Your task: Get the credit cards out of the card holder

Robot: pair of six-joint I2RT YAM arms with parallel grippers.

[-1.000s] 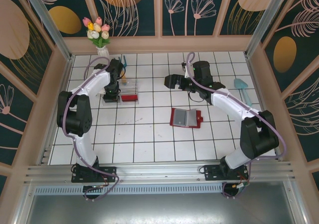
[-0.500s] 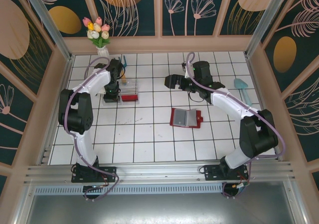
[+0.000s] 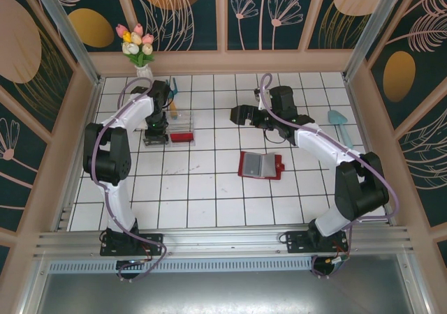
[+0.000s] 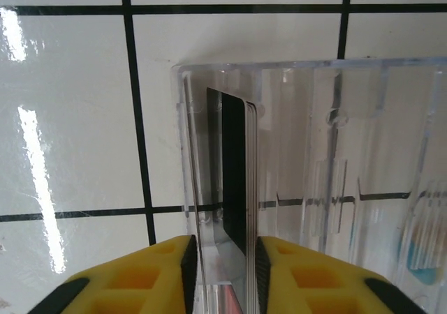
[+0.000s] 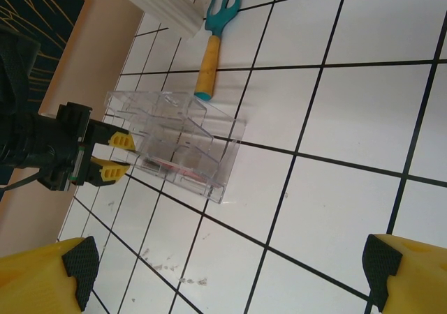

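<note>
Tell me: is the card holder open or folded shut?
Open. The card holder lies spread flat on the tiles, grey-blue inner pockets facing up.

The tiles (image 4: 70, 139) look glossy, the tray (image 4: 335, 153) clear plastic, the card holder (image 3: 260, 165) perhaps leather.

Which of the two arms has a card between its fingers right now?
The left gripper: its fingers are parted around the cards standing in the clear tray. The right gripper hangs wide open, holding nothing.
</note>
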